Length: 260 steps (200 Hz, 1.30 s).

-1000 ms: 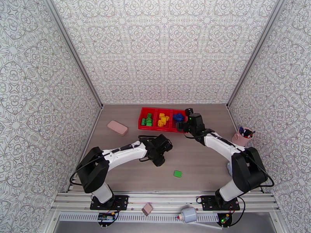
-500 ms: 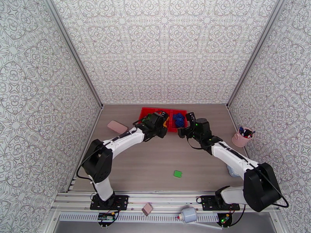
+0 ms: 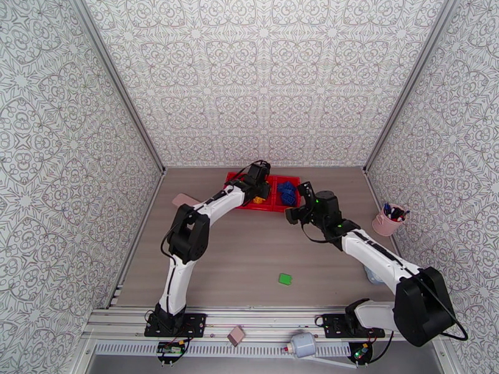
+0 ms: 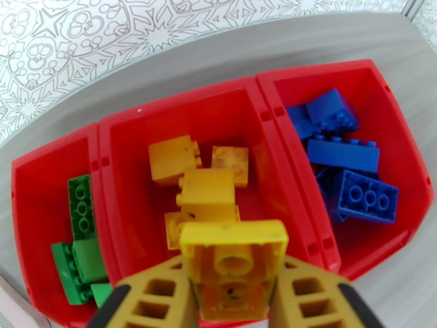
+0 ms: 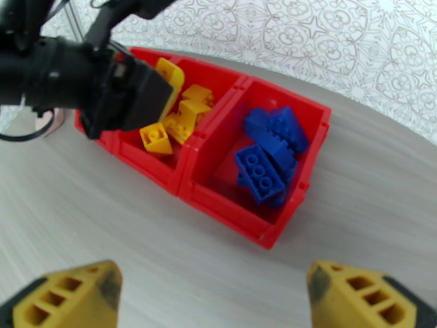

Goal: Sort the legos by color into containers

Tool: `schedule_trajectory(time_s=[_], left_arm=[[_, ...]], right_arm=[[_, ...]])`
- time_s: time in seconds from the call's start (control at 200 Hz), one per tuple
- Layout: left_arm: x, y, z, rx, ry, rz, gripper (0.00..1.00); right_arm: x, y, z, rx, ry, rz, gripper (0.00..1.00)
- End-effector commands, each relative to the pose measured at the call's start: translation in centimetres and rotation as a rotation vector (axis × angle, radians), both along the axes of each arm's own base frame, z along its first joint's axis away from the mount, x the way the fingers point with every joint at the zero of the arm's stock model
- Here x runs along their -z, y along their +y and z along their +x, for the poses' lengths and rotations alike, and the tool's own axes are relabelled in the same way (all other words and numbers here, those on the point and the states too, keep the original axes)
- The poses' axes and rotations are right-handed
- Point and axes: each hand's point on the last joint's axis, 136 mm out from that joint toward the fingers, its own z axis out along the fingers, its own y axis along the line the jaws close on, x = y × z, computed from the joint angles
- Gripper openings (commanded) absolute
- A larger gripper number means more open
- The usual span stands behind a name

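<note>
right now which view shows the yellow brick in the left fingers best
Left wrist: the yellow brick sits close up, hollow underside facing the camera, clamped between the left fingers. Right wrist catches a yellow edge of it from the side. Top external is too distant to make it out.

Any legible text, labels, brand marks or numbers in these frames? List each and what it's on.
No readable text anywhere.
Studs of the blue legos: no mark legible.
Underside of the yellow lego in the left claw: no mark legible.
The red tray: no label.
The pink cup: too small to tell.
</note>
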Motion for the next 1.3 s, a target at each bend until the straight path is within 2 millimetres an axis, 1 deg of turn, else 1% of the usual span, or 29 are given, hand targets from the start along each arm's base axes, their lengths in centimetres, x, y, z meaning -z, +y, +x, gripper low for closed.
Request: schedule_trajectory(time_s=[0.0, 0.05, 0.1, 0.12, 0.21, 0.235, 0.32, 0.385, 0.44, 0.465, 0.47, 0.48, 0.58, 0.675, 0.71, 0.76, 0.79, 0.905, 0.995, 1.115, 1.185, 1.295], left_arm=[[0.5, 0.7, 1.5, -0.020, 0.007, 0.045, 0.18], [1.0, 0.7, 1.9, -0.024, 0.016, 0.049, 0.19], [1.0, 0.6, 2.2, -0.018, 0.016, 0.043, 0.22], [1.0, 0.5, 2.2, -0.015, 0.017, 0.039, 0.25], [0.6, 0.6, 2.4, -0.011, 0.016, 0.010, 0.42], [0.5, 0.6, 2.4, -0.009, 0.016, 0.002, 0.45], [-0.2, 0.8, 2.3, -0.010, 0.010, -0.019, 0.53], [-1.2, 0.9, 2.1, -0.006, -0.005, -0.038, 0.58], [-2.3, 1.3, 1.9, -0.011, -0.020, -0.054, 0.63], [-1.9, 1.4, 1.7, -0.011, -0.014, -0.054, 0.65], [-2.7, 1.4, 1.6, -0.011, -0.025, -0.061, 0.65], [-3.3, 1.6, 1.6, -0.012, -0.036, -0.067, 0.65], [-5.3, 2.3, 0.7, -0.025, -0.067, -0.102, 0.73], [-7.1, 3.4, -0.1, -0.043, -0.092, -0.141, 0.83], [-7.3, 3.9, -0.5, -0.053, -0.092, -0.152, 0.86], [-8.4, 4.7, -1.0, -0.064, -0.107, -0.176, 0.90], [-8.6, 5.2, -1.3, -0.067, -0.110, -0.187, 0.93], [-9.4, 7.1, -2.2, -0.088, -0.122, -0.205, 0.97], [-9.2, 8.5, -2.8, -0.108, -0.125, -0.190, 0.98], [-8.8, 9.9, -3.3, -0.132, -0.123, -0.172, 0.99], [-8.8, 10.6, -3.4, -0.140, -0.125, -0.171, 0.98], [-8.8, 11.2, -3.7, -0.146, -0.129, -0.168, 0.98]], right_arm=[[0.7, -0.6, -0.8, -0.007, 0.023, -0.029, 0.93], [0.7, -0.6, -0.9, -0.013, 0.026, -0.032, 0.93], [0.5, -0.5, -1.0, -0.020, 0.025, -0.035, 0.93], [0.5, -0.5, -1.1, -0.023, 0.024, -0.040, 0.93], [0.4, -0.4, -1.4, -0.045, 0.032, -0.057, 0.93], [0.5, -0.4, -1.5, -0.054, 0.038, -0.064, 0.93], [0.6, 0.1, -2.1, -0.100, 0.063, -0.077, 0.93], [0.8, 0.6, -2.8, -0.141, 0.084, -0.093, 0.93], [1.1, 0.9, -3.6, -0.177, 0.105, -0.123, 0.93], [1.3, 1.2, -4.0, -0.196, 0.115, -0.140, 0.93], [1.4, 1.2, -4.1, -0.199, 0.117, -0.143, 0.93], [1.4, 1.3, -4.2, -0.207, 0.118, -0.151, 0.93], [2.2, 2.0, -6.1, -0.284, 0.149, -0.239, 0.93], [3.2, 3.0, -8.3, -0.379, 0.184, -0.330, 0.93], [3.6, 3.3, -9.2, -0.416, 0.198, -0.370, 0.93], [4.3, 3.7, -10.4, -0.467, 0.219, -0.432, 0.94], [4.8, 3.8, -11.2, -0.492, 0.237, -0.467, 0.94], [6.5, 4.5, -13.7, -0.571, 0.307, -0.557, 0.94], [7.6, 5.2, -15.5, -0.636, 0.342, -0.612, 0.94], [9.2, 5.5, -16.9, -0.701, 0.337, -0.744, 0.96], [10.0, 5.7, -17.6, -0.735, 0.366, -0.783, 0.96], [11.4, 6.4, -19.0, -0.795, 0.395, -0.830, 0.97]])
